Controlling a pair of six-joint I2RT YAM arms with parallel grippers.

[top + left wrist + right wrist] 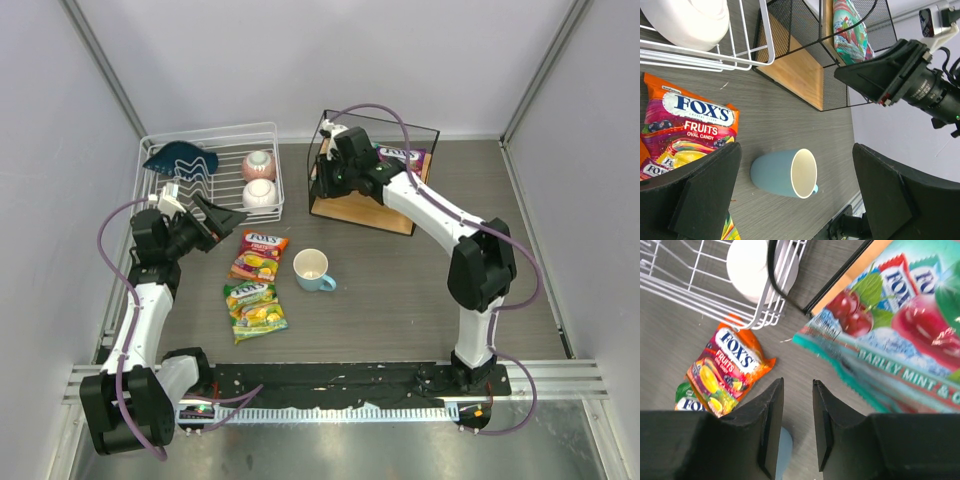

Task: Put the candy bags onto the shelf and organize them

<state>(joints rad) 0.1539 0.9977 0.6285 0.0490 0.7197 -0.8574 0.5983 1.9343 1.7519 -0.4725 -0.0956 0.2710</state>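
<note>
- On the dark grey table point(400, 300), all four candy bags, a rack, a shelf and a mug are accounted for; two arms are mounted at the near edge.
- Shelf point(350, 205): black wire frame with wooden boards, standing at the far side, right of the white wire dish rack point(210, 130).
- Dish rack: far left, holding two bowls point(259, 164) and a dark blue item point(180, 158).
- Teal-green bag point(890, 315): lying on a wooden board of the shelf, one corner reaching past the board's edge. Which tier cannot be confirmed.
- Purple bag point(410, 157): on the shelf, towards its far right side.
- Orange-red bag point(260, 254): flat on the table, near of the dish rack and left of the mug.
- Yellow-green bag point(255, 308): flat on the table, just near of the orange-red bag.
- Blue mug point(312, 268): upright, centre of the table, apart from both bags.
- Right gripper point(797, 390): at the shelf's left end beside the teal-green bag; fingers slightly apart with a narrow gap, nothing between them.
- Left gripper point(228, 215): held above the table just near of the dish rack; fingers spread wide, gripping nothing.
</note>
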